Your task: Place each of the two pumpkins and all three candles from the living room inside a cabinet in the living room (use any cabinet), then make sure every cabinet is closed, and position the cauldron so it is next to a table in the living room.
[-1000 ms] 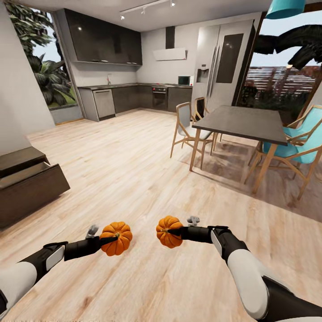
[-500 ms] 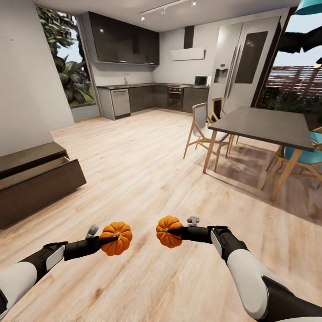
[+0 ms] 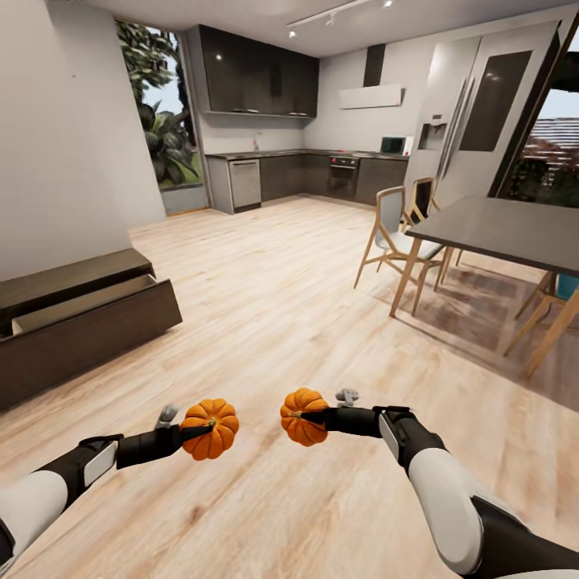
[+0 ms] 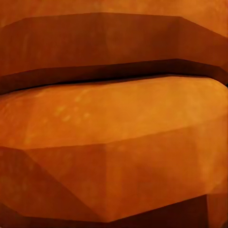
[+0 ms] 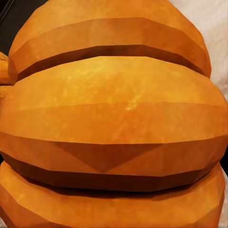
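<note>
Each arm holds an orange ribbed pumpkin out in front of me above the wood floor. My left gripper (image 3: pixel 198 433) is shut on one pumpkin (image 3: pixel 211 429), whose ribs (image 4: pixel 114 128) press close to the left wrist camera. My right gripper (image 3: pixel 305 417) is shut on the other pumpkin (image 3: pixel 302 416), seen up close (image 5: pixel 114 118) in the right wrist view. The long dark brown cabinet (image 3: pixel 80 338) stands low against the left wall with its upper drawer pulled out, pale inside. Candles and cauldron are out of view.
A dark dining table (image 3: pixel 503 229) with wooden chairs (image 3: pixel 394 233) stands at the right. A grey kitchen (image 3: pixel 305 173) and a tall fridge (image 3: pixel 474 112) line the far wall. Open wood floor (image 3: pixel 265 297) stretches between me, the cabinet and the table.
The whole view has swung to the left: cabinet and table have shifted rightward in the picture. Both arms and their pumpkins keep the same pose relative to me.
</note>
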